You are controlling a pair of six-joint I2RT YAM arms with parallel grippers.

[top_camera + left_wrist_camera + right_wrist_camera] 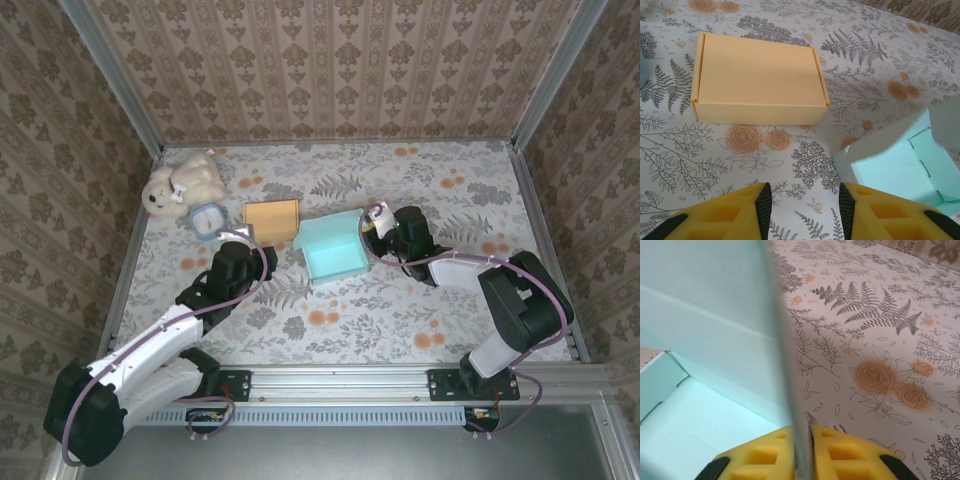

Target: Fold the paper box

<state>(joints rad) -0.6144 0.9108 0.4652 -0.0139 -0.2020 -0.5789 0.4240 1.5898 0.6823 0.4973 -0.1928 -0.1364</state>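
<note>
Right claw point(801, 442) pinches 1 wall of the open mint paper box point(335, 258); left claw point(805, 202) hangs spread.

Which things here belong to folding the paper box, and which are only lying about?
Job: mint paper box, open; right gripper, shut on its wall; left gripper, open, empty.
Lying about: orange box, already closed; plush bear; small blue object.
</note>
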